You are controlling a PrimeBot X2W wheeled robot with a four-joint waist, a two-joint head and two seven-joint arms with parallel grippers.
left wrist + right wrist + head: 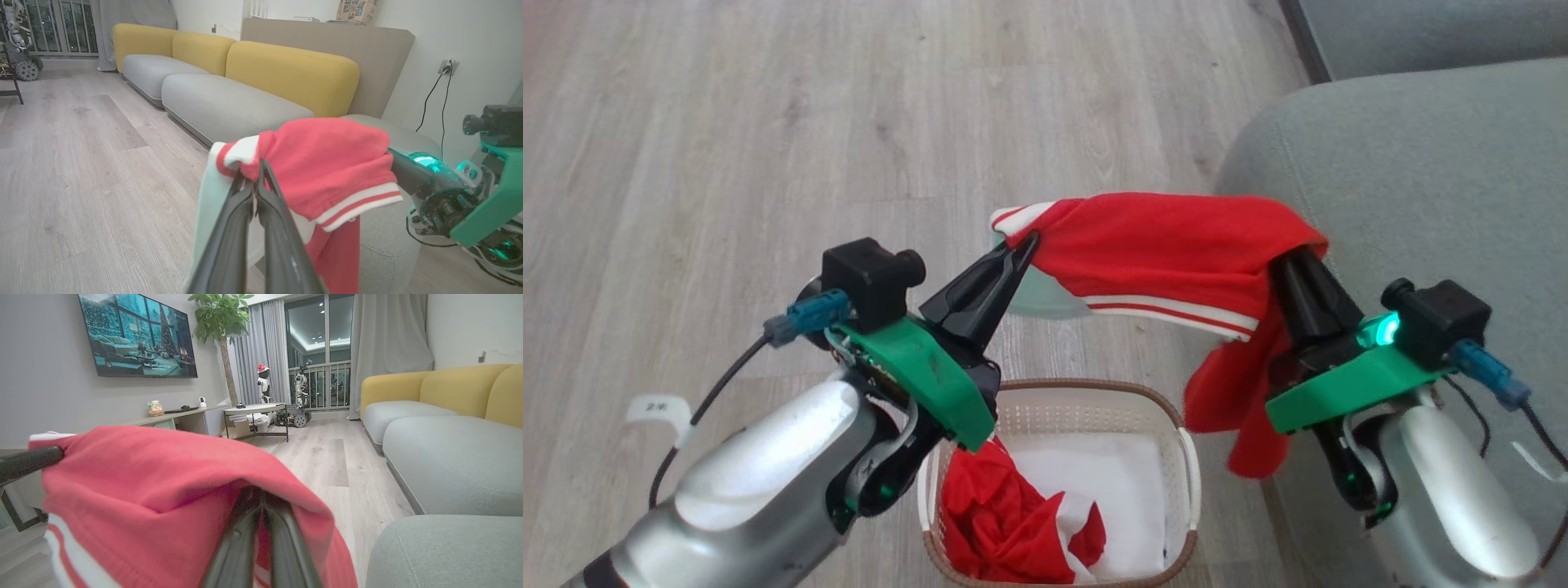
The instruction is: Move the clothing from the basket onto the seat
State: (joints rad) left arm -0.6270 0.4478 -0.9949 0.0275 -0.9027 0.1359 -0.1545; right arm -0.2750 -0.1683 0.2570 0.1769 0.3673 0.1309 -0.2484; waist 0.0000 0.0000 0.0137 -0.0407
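Note:
A red garment (1168,249) with white stripes hangs stretched between my two grippers, above the floor beside the basket. My left gripper (1027,242) is shut on its striped left end, seen close in the left wrist view (255,171). My right gripper (1298,257) is shut on the right end, its tips buried in red cloth (171,490). A second red garment (1001,518) lies bunched in the left of the cream basket (1186,457), on a white liner. The grey-green seat (1429,180) lies to the right, next to my right gripper.
Pale wood floor (768,147) spreads to the left and ahead. In the left wrist view, a long sofa with yellow backs (286,69) runs along the wall. The right wrist view shows a small table (255,412), a plant and a wall screen (137,335) far off.

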